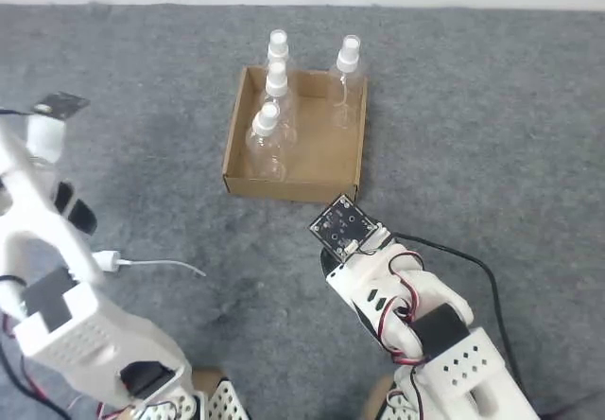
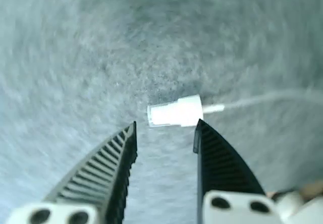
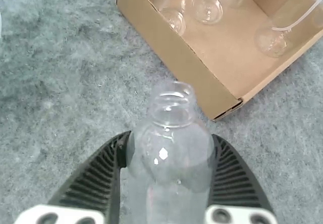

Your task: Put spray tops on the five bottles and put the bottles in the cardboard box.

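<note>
1. Underneath everything, a grey table cover; no writing anywhere on it.
2. Toward the far middle, the cardboard box, open at the top, with plain brown walls and no legible print or label.
3. Upright inside the box, four bottles, clear and each already fitted with a white top. Judged as four of five finished.
4. Just in front of the box's near corner, the fifth bottle, clear, unlabelled, its neck open and uncapped. Clamped around the body by the right gripper.
5. Off to the left side, the left gripper, jaws spread fairly wide and holding nothing, tips just short of the last piece.
6. Lying on its side on the cover, the loose spray top, white, with a thin dip tube trailing away. Well apart from the open bottle, no markings visible.
7. Still to do, by this reckoning: picking up that top, fitting it to the open neck, and setting the bottle in the box.
</note>
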### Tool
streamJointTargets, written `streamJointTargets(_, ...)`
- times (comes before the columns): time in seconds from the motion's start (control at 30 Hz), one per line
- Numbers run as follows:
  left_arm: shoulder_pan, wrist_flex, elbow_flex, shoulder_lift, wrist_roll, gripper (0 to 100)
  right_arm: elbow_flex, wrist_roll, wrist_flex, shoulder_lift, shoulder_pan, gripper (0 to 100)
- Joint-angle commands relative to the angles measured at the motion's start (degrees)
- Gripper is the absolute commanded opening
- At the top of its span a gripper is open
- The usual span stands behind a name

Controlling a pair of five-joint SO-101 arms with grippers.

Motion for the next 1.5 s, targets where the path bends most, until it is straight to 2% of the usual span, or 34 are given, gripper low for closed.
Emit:
streamJointTargets(0.0, -0.79, 0.79, -2.77, -1.32, 20.66, 17, -0.97, 0.79, -1.10, -1.71, 0.66, 11.1)
streamJointTargets(0.17, -1.14, 0.79, -1.89, -0.70, 41.32, 17, -0.97, 0.79, -1.10, -1.71, 0.66, 11.1)
streamJointTargets(0.27, -2.11, 0.79, 1.80, -0.70, 51.16, 17, -0.97, 0.79, -1.10, -1.71, 0.66, 11.1)
streamJointTargets(0.37, -2.37, 0.44, 4.18, -0.70, 57.93, 17, -0.97, 0.79, -1.10, -1.71, 0.66, 11.1)
streamJointTargets(0.53, -4.75, 0.35, 6.99, -0.70, 64.35, 17, -1.05, 0.79, -1.01, -1.71, 0.66, 11.1)
streamJointTargets(0.73, -7.56, -0.79, 8.66, -0.62, 67.60, 17, -1.14, 0.79, -0.84, -1.71, 0.66, 11.1)
streamJointTargets(0.97, -7.38, -14.86, 19.47, -0.62, 70.68, 17, -1.14, 0.79, -0.84, -1.71, 0.66, 11.1)
streamJointTargets(1.2, -7.30, -26.29, 24.66, -0.62, 73.85, 17, -1.14, 0.79, -0.84, -1.71, 0.66, 11.1)
streamJointTargets(1.33, -6.59, -30.33, 28.00, -0.62, 73.85, 17, -1.14, 0.79, -0.84, -1.71, 0.66, 11.1)
streamJointTargets(1.47, -4.66, -30.86, 30.46, -0.70, 73.85, 17, -1.14, 0.79, -0.84, -1.71, 0.66, 11.1)
